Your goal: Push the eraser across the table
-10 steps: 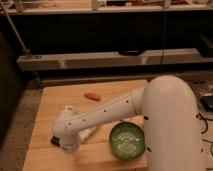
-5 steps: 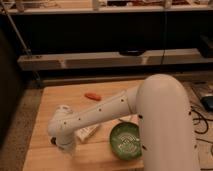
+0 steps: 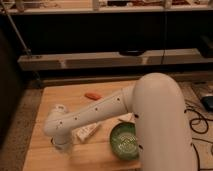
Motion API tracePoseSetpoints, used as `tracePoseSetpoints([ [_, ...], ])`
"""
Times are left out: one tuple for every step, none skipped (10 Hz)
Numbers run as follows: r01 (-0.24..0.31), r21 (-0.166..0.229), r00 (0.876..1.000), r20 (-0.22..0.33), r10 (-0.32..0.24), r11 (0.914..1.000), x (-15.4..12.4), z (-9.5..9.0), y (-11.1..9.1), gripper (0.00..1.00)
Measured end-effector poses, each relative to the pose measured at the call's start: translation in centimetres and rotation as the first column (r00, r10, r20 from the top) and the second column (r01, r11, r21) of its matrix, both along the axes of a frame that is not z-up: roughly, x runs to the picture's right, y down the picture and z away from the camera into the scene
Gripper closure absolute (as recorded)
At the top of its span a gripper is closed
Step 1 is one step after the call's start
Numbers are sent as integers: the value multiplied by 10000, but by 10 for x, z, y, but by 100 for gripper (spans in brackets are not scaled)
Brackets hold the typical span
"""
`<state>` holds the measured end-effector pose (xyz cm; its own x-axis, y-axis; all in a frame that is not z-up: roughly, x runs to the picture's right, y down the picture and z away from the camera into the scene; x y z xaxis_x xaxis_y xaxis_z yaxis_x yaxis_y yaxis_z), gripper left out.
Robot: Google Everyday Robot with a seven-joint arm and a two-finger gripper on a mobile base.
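The light tan wooden table (image 3: pixel 60 100) fills the lower left of the camera view. My white arm reaches from the right across it to the near left part. My gripper (image 3: pixel 62 145) points down at the tabletop there, just left of the whitish packet (image 3: pixel 87 132). The black eraser does not show clearly; it is hidden under or behind the gripper.
A small orange item (image 3: pixel 92 95) lies near the table's far edge. A green bowl (image 3: pixel 125 141) stands at the near right, under my arm. Dark shelving runs behind the table. Cables lie on the floor at the right.
My arm has swung a little to the left and the gripper has shifted left with it. The dark block seen beside the gripper earlier no longer shows.
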<state>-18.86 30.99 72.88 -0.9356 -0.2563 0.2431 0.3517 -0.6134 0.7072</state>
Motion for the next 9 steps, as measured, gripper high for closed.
tracePoseSetpoints([
  [-106, 123, 9999, 22, 106, 9999, 9, 8, 8, 88],
  [-281, 268, 9995, 132, 278, 9992, 18, 16, 15, 95],
  [-465, 442, 9986, 286, 453, 9979, 24, 20, 20, 99],
  [-574, 594, 9975, 434, 549, 9966, 24, 21, 21, 100],
  [-633, 696, 9969, 519, 597, 9956, 25, 21, 19, 100],
  [-621, 828, 9968, 551, 577, 9946, 25, 22, 16, 100],
  [-642, 935, 9964, 621, 585, 9936, 24, 24, 10, 100],
  [-681, 1002, 9960, 653, 617, 9926, 23, 26, 3, 100],
  [-725, 1049, 9955, 691, 655, 9918, 22, 30, -5, 100],
])
